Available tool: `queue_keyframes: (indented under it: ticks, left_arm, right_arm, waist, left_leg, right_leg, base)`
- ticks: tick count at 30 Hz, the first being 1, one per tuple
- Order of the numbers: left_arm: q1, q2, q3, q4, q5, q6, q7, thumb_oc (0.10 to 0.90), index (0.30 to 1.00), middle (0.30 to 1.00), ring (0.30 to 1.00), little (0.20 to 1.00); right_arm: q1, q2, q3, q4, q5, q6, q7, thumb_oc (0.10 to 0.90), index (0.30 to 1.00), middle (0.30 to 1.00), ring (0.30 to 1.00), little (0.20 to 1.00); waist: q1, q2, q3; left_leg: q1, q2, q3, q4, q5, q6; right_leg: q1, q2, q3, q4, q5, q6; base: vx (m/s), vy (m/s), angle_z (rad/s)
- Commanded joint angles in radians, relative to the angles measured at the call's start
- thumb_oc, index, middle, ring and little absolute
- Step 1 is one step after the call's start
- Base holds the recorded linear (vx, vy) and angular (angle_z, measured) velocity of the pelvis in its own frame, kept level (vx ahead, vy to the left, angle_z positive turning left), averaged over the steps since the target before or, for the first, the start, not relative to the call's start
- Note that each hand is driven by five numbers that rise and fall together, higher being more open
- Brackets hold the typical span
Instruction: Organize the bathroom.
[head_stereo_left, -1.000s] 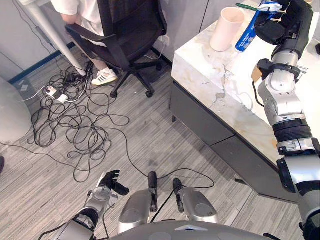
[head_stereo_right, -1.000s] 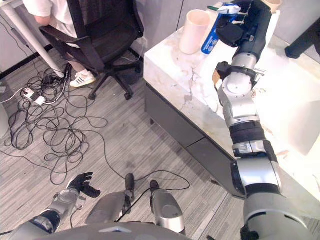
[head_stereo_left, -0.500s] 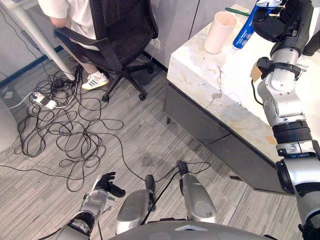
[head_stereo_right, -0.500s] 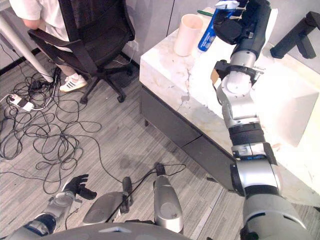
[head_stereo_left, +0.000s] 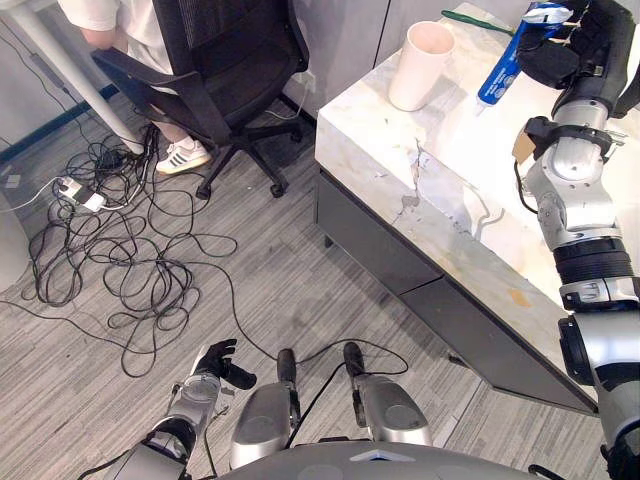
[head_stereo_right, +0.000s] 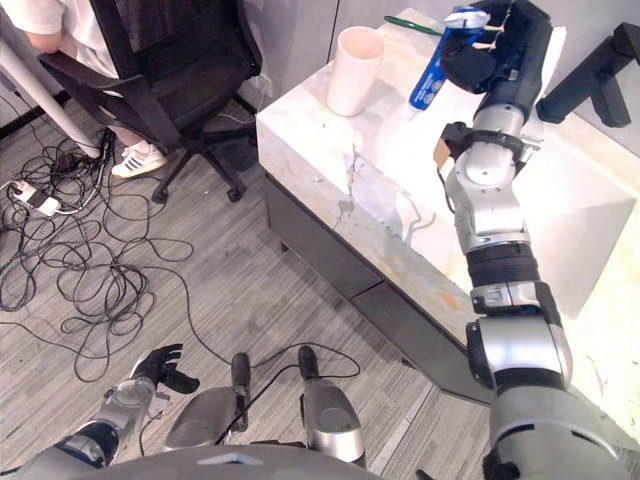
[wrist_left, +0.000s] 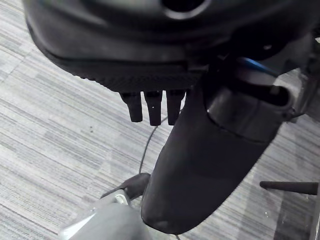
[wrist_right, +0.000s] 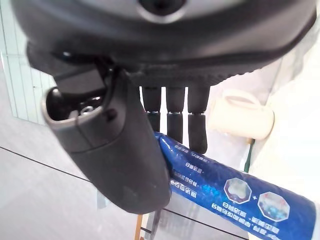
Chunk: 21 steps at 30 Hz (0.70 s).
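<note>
Blue tube (head_stereo_right: 437, 68) pinched in the right hand (head_stereo_right: 500, 45) — cup (head_stereo_right: 352, 57) just beside.
The tube is best kept upright and lowered squarely into the cup — the left hand (head_stereo_left: 215, 361) hangs relaxed, empty.

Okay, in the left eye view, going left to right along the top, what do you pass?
Tangle of cables on the floor → black office chair with a seated person → pale cup on the marble counter → blue tube held by the right hand.

Silver-grey arms, dark hands.
Right arm (head_stereo_left: 585, 200): black ribbed band, tan tag near wrist; left hand (head_stereo_left: 215, 362) black.
</note>
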<state>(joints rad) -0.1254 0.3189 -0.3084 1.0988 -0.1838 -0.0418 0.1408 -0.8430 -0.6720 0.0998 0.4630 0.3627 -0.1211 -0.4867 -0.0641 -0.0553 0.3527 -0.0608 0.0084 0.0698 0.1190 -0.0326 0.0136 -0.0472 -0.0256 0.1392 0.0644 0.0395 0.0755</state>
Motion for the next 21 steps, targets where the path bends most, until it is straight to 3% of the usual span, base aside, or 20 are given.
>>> queue_keyframes:
  ticks: [1, 13, 21]
  left_arm:
    - [0.066, 0.055, -0.014, 0.015, 0.039, 0.003, 0.02, 0.8, 0.9, 0.9, 0.9, 0.9]
    - [0.095, 0.045, 0.007, 0.041, 0.027, 0.013, 0.038, 0.8, 0.9, 0.9, 0.9, 0.9]
    - [0.109, 0.021, -0.004, 0.054, 0.014, -0.001, 0.057, 0.8, 0.9, 0.9, 0.9, 0.9]
  right_arm:
    - [-0.116, -0.111, -0.049, -0.084, -0.039, -0.112, -0.006, 0.4, 0.3, 0.3, 0.3, 0.3]
    - [-0.105, -0.157, -0.089, -0.109, 0.096, -0.155, -0.024, 0.4, 0.3, 0.3, 0.3, 0.3]
    - [-0.072, -0.078, -0.104, -0.119, 0.1, -0.163, -0.035, 0.4, 0.3, 0.3, 0.3, 0.3]
  waist:
    - [0.015, -0.03, -0.162]
    - [0.011, -0.051, -0.22]
    - [0.013, -0.044, -0.24]
  left_leg:
    - [0.01, 0.037, -0.044, 0.048, -0.051, 0.025]
    - [0.034, 0.06, -0.049, 0.049, -0.043, -0.002]
    - [0.063, 0.071, -0.047, 0.02, -0.033, -0.014]
  right_leg:
    - [-0.061, -0.019, 0.008, 0.063, 0.022, 0.039]
    - [-0.029, 0.004, 0.008, 0.07, -0.007, 0.013]
    - [-0.007, 0.006, 0.006, 0.066, -0.023, 0.002]
  base:
    - [0.03, -0.07, -0.01]
    - [0.05, -0.029, 0.01]
    - [0.05, 0.014, 0.04]
